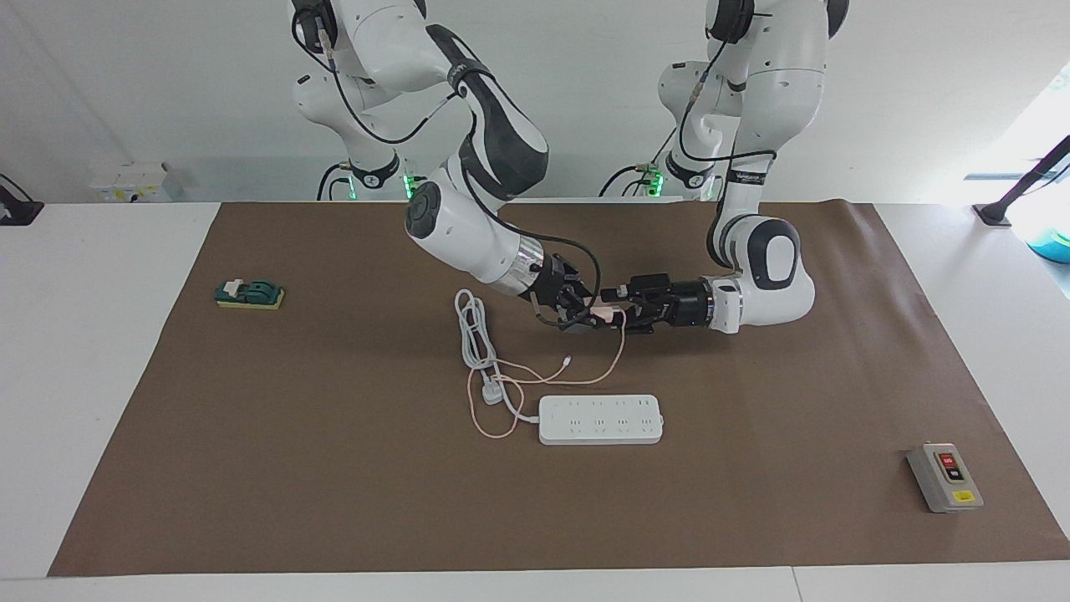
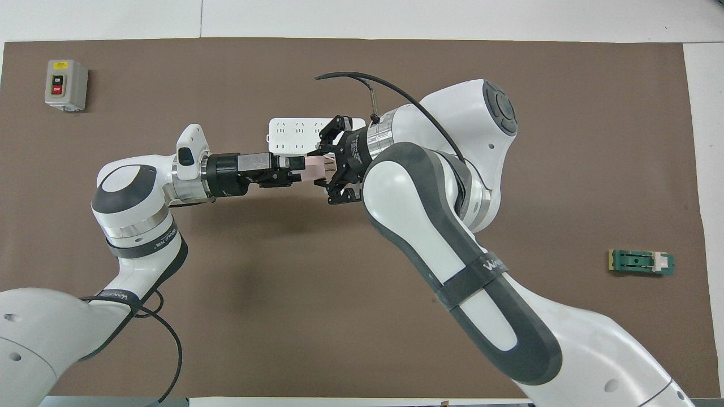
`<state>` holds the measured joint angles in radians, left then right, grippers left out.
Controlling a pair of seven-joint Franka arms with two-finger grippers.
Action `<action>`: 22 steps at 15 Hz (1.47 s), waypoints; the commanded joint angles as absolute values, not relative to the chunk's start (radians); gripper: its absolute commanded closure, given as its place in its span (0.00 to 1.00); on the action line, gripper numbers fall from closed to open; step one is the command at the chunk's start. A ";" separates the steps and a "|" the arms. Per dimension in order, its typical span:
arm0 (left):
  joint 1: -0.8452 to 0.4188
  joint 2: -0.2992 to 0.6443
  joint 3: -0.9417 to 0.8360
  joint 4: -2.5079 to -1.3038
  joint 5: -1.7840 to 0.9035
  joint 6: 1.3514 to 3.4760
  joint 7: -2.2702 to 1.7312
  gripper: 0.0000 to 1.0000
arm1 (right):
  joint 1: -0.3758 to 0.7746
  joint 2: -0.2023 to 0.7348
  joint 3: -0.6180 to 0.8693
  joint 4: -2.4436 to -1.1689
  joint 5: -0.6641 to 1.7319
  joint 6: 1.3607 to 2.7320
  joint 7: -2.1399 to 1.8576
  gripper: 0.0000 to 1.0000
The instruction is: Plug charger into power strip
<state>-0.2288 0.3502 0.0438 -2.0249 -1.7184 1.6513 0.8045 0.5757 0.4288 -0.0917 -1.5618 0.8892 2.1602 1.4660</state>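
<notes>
The pale-pink charger (image 1: 603, 313) (image 2: 314, 165) is held in the air between both grippers, over the mat on the robots' side of the power strip. My right gripper (image 1: 589, 316) (image 2: 327, 169) is shut on one end of it. My left gripper (image 1: 617, 313) (image 2: 300, 169) faces it and is closing its fingers on the other end. The thin pink cable (image 1: 620, 351) hangs down from the charger to the mat and loops past the strip's end. The white power strip (image 1: 600, 419) (image 2: 291, 135) lies flat mid-table, partly covered by the right arm in the overhead view.
The strip's thick white cord (image 1: 472, 330) lies coiled with its white plug (image 1: 491, 391) beside the strip, toward the right arm's end. A grey button box (image 1: 945, 477) (image 2: 66, 85) sits toward the left arm's end, a green block (image 1: 249, 294) (image 2: 641, 262) toward the right arm's end.
</notes>
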 commanded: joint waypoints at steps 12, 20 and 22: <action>-0.198 0.327 0.054 -2.008 -1.691 1.611 0.807 1.00 | 0.565 0.431 -0.090 -1.559 0.914 2.190 1.635 0.00; -0.126 0.285 0.113 -1.823 -1.263 1.600 0.511 1.00 | 0.451 0.396 -0.103 -1.559 0.887 2.120 1.646 0.00; -0.111 0.287 0.132 -1.749 -1.094 1.562 0.453 1.00 | 0.401 0.370 -0.103 -1.560 0.826 2.088 1.641 0.00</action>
